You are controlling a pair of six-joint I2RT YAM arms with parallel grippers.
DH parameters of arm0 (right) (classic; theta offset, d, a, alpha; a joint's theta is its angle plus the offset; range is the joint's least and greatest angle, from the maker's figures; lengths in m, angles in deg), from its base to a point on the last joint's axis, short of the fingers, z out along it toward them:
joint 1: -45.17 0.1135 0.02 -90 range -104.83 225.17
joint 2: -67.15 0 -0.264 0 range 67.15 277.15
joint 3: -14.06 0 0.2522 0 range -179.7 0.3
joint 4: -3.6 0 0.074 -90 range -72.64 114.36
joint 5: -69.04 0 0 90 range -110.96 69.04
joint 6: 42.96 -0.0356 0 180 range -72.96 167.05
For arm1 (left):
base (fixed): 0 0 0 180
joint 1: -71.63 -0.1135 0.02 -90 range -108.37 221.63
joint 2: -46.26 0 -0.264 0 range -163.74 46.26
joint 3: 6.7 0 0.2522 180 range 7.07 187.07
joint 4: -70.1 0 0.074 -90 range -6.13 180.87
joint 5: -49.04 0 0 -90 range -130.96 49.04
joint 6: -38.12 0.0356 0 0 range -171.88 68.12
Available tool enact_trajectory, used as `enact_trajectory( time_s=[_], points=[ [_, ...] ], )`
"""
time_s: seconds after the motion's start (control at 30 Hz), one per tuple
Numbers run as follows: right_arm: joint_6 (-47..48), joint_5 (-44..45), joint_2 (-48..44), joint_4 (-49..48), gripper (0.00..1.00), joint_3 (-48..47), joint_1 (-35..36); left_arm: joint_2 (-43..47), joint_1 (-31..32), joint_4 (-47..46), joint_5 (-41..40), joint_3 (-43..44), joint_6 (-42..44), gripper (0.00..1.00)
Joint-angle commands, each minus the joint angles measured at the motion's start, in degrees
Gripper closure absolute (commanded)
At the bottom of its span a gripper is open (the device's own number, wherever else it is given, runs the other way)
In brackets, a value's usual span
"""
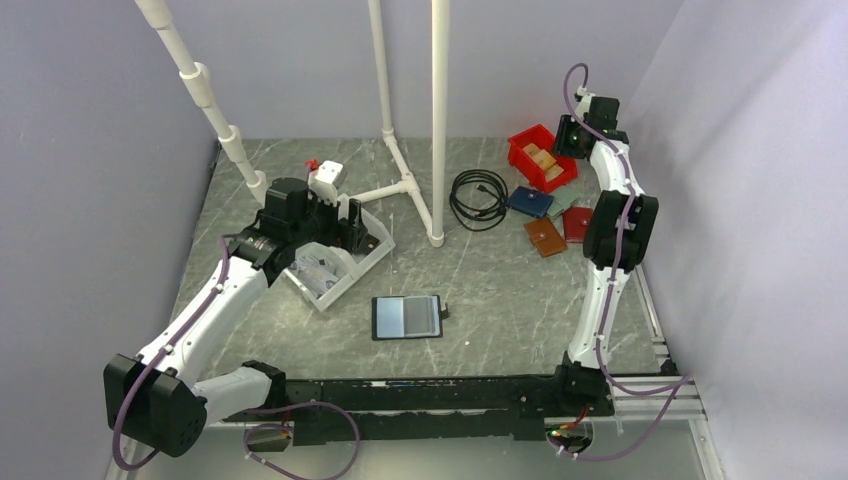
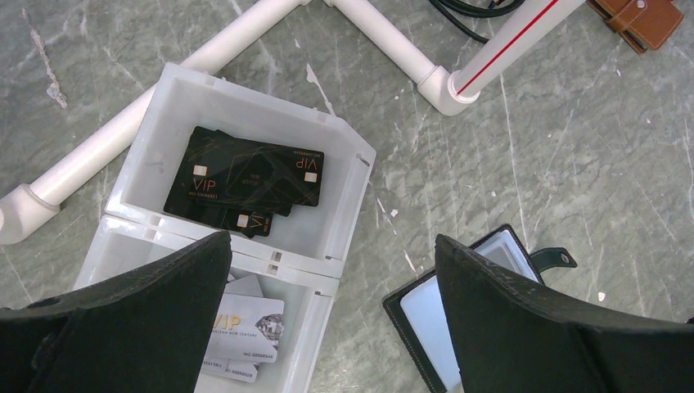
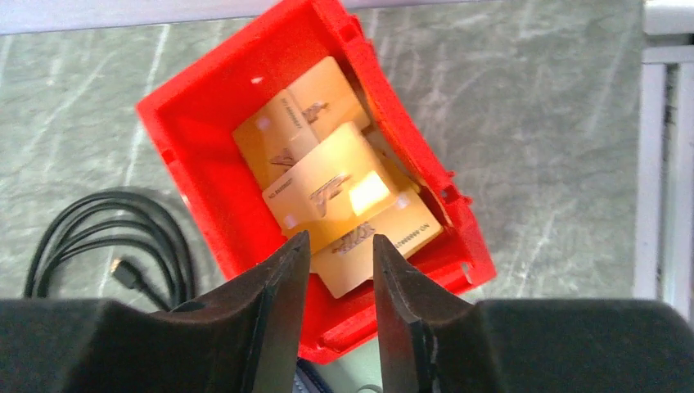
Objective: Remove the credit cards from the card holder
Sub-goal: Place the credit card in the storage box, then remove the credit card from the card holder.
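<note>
I judge it nearly done: the one flat black folding card holder (image 1: 407, 317) lies open near mid-table, its windows looking empty. At least three gold-tan plastic credit cards (image 3: 327, 188) sit in the far-right red plastic bin (image 3: 188, 155) beneath my right gripper (image 3: 340, 241), jaws slightly parted, empty; my left gripper (image 2: 331, 246) gapes wide, empty

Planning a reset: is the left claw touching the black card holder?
Apart. The top view shows the left claw over the white tray, bare table between it and the card holder.
</note>
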Motion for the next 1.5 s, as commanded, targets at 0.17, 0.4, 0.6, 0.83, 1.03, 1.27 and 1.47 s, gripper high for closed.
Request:
enact_trajectory(
  time_s=[0.17, 0.4, 0.6, 0.83, 1.03, 1.27, 1.47],
  points=[
    [2.8, 7.6, -8.6, -1.9, 0.62, 3.4, 0.3, 1.2, -0.3, -1.9, 0.8, -0.1, 1.3, 0.01],
    [12.9, -12.2, -20.0, 3.2, 0.61, 15.1, 0.4, 2.6, -0.3, -2.2, 1.6, -0.2, 0.8, 0.01],
    [22.8, -20.6, -33.9, 3.8, 0.59, 31.5, 0.4, 2.5, -0.3, -2.2, 3.7, 0.1, 0.2, 0.01],
    [28.2, -29.3, -49.2, 4.7, 0.54, 46.8, 0.4, 2.8, -0.3, -2.6, 9.5, 0.1, 0.4, 0.01],
    [31.6, -36.3, -58.8, 6.5, 0.50, 53.7, 0.4, 3.0, -0.3, -2.8, 9.9, -0.1, -0.3, 0.01],
    [33.0, -39.2, -72.1, 0.8, 0.39, 67.3, 0.3, 3.2, -0.3, -3.0, 9.6, -0.6, -2.0, 0.01],
    [31.7, -44.3, -81.3, -4.6, 0.29, 75.4, 0.2, 2.9, -0.4, 0.5, 9.6, -0.2, -6.7, 0.01]
  ],
)
